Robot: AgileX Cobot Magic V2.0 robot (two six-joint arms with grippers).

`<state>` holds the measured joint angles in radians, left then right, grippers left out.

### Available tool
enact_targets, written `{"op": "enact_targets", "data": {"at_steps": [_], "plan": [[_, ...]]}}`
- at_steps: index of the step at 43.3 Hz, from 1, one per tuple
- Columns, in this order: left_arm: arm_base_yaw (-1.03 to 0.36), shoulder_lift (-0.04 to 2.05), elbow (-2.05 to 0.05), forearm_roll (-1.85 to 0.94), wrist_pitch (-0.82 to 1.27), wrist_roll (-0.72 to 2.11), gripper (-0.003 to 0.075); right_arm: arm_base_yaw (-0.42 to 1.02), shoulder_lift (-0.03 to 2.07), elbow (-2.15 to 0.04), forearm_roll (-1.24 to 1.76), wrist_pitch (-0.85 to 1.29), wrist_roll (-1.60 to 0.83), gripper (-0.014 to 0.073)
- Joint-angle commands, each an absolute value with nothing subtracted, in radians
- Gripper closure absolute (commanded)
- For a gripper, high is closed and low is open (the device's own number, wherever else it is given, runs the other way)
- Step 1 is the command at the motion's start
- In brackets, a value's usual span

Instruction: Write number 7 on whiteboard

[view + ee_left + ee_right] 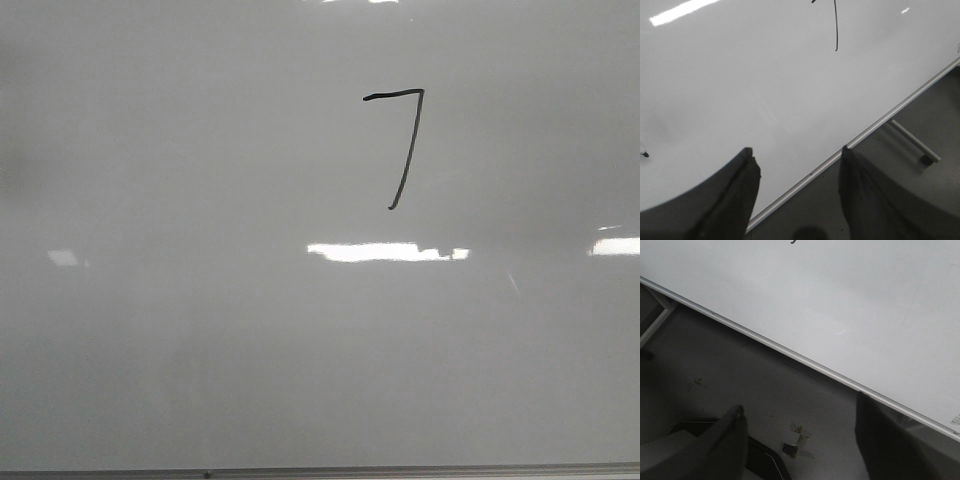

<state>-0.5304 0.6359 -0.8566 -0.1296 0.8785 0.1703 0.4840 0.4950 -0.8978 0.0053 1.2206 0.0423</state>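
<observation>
A thin black number 7 (402, 140) is drawn on the whiteboard (200, 330), right of the middle and toward the far side in the front view. Neither gripper shows in that view. In the left wrist view the lower end of the number 7 (836, 30) shows far off on the whiteboard (750, 90). My left gripper (799, 157) hangs open over the board's near metal edge (875, 129), nothing between its fingers. In the right wrist view my right gripper (800, 412) is open and empty above the grey floor, off the whiteboard (840, 295).
Bright light reflections (385, 251) lie across the board. A grey stand foot (915, 142) sticks out below the board's edge. On the floor lie a small scrap (792, 442) and a dark base (765, 460). A small black mark (644, 153) sits at the board's side.
</observation>
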Motion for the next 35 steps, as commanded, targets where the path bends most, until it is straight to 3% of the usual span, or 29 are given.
{"op": "enact_targets", "data": {"at_steps": [1, 6, 15, 21, 35], "plan": [[-0.539, 0.634, -0.878, -0.144, 0.815, 0.17, 0.0353, 0.48, 0.502, -0.917, 0.007, 1.145, 0.038, 0.0106], [-0.539, 0.634, -0.878, -0.144, 0.815, 0.17, 0.0389, 0.48, 0.502, -0.917, 0.007, 1.146, 0.038, 0.0149], [-0.539, 0.634, -0.878, -0.131, 0.815, 0.174, 0.0631, 0.48, 0.502, -0.917, 0.007, 1.147, 0.038, 0.051], [-0.539, 0.634, -0.878, -0.121, 0.81, 0.175, 0.0741, 0.48, 0.502, -0.917, 0.007, 1.147, 0.038, 0.0691], [-0.539, 0.634, -0.878, -0.108, 0.817, 0.175, 0.0741, 0.48, 0.502, -0.917, 0.0, 1.172, 0.038, 0.0711]]}}
